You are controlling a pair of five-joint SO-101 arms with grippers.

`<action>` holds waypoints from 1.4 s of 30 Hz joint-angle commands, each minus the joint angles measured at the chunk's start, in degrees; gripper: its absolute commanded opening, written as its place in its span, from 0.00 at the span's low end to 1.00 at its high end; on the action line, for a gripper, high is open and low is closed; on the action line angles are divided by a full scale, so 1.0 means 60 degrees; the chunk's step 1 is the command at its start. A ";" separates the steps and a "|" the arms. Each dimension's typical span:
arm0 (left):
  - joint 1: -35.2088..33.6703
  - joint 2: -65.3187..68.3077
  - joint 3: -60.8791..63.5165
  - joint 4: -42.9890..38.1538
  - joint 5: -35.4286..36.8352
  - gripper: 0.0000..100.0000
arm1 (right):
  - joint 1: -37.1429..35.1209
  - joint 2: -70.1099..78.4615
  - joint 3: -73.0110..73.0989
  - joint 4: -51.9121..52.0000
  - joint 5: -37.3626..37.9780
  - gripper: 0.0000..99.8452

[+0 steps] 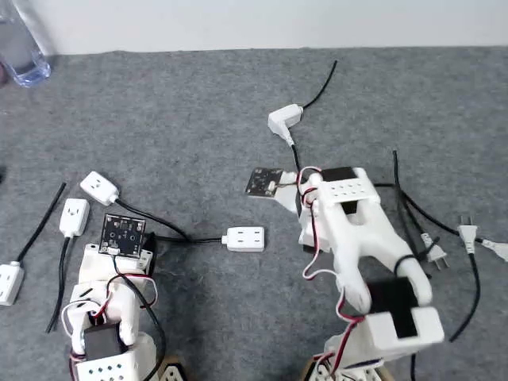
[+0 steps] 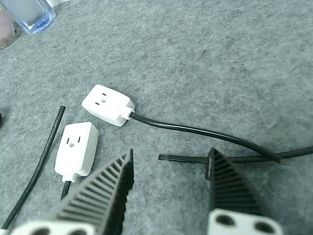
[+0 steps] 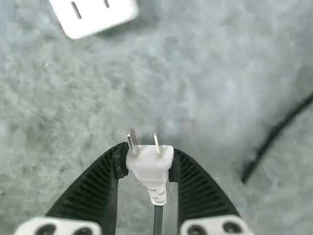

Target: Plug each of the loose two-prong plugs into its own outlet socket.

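Note:
My right gripper [image 3: 147,151] is shut on a white two-prong plug [image 3: 149,162], prongs pointing away from the wrist, just above the grey carpet. A white outlet socket [image 3: 93,14] lies ahead of the prongs, apart from them. My left gripper [image 2: 171,154] stands open with nothing between its fingers, over a thin black cable [image 2: 220,157]. Just beyond it lie two white sockets [image 2: 106,104] [image 2: 77,147]. In the high view the right arm [image 1: 349,214] extends toward a socket [image 1: 284,119], and the left arm [image 1: 111,278] sits near the front left.
More white sockets lie on the carpet [image 1: 244,238] [image 1: 9,282]. Two loose plugs on black cords [image 1: 467,232] [image 1: 435,252] rest at the right. A clear bottle [image 1: 20,48] stands at the far left corner. Black cables trail around both arms.

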 commanded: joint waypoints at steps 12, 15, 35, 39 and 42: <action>0.0073 -0.0132 -0.0051 0.0059 -0.0117 0.23 | -0.0022 -0.0505 -0.0454 0.0154 0.0381 0.20; 0.0073 -0.0132 -0.0051 0.0059 -0.0117 0.23 | -0.0066 -0.1092 -0.0469 0.0886 0.0381 0.20; 0.0073 -0.0132 -0.0051 0.0073 -0.0117 0.23 | 0.0198 -0.1824 0.1158 -0.0051 0.2491 0.20; 0.0073 -0.0132 -0.0051 0.0073 -0.0117 0.23 | 0.0403 -0.1795 0.1158 -0.0139 0.3165 0.20; 0.0073 -0.0132 -0.0051 0.0073 -0.0117 0.23 | 0.0813 -0.1443 0.1099 -0.0242 0.3590 0.20</action>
